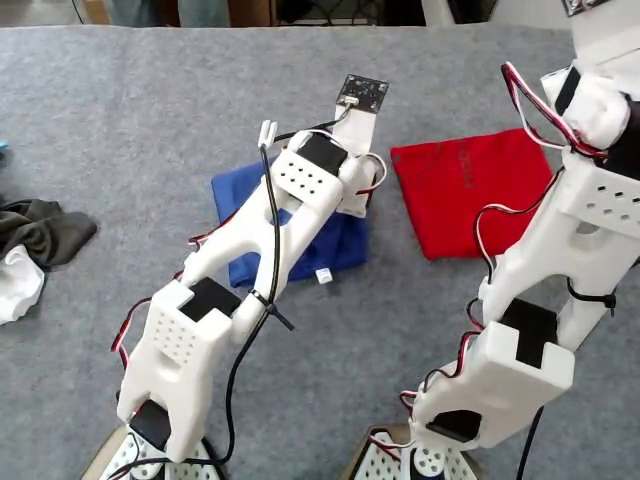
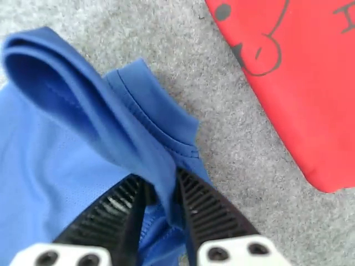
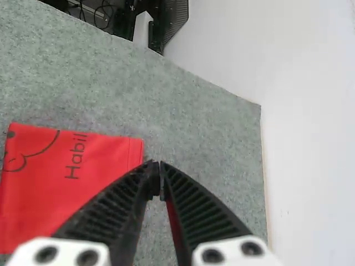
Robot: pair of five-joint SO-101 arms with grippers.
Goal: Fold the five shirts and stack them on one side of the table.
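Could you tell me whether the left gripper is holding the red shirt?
No, the left gripper pinches a fold of the blue shirt.

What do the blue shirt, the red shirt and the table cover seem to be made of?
Blue shirt: probably a thin synthetic knit, matte, with a fine mesh texture and a stitched hem.
Red shirt: smooth matte fabric with dark print; its weave is too fine to tell.
Table cover: grey felt-like carpet, fuzzy and speckled.

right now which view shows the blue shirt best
Left wrist view: the blue shirt is close, a fold clamped in the left tool. High view shows it partly under an arm. Right wrist view faces the red shirt.
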